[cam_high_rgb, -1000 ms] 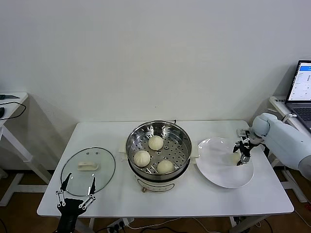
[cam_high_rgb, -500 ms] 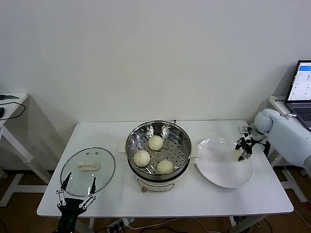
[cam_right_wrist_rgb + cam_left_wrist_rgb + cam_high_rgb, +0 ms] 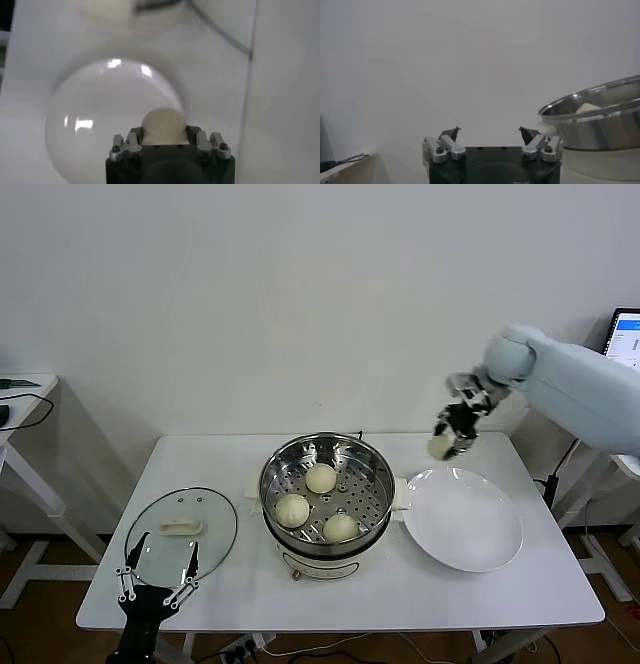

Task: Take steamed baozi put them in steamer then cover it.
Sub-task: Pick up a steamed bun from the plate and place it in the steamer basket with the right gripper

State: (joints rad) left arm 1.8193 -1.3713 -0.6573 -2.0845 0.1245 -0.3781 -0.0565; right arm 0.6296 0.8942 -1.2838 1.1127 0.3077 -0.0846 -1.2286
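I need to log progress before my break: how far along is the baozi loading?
Three baozi already sit on the steamer tray. The fourth bun is in hand: the right gripper is shut on it, lifted above the bare white plate. Left: setting it in and covering with the glass lid, which lies on the table by the open, idle left gripper.

Open air above the steamer [image 3: 326, 484], one bare tray patch among three baozi [image 3: 320, 477].

right hand [image 3: 449, 436] gripping baozi [image 3: 440, 447] above plate [image 3: 470, 534]
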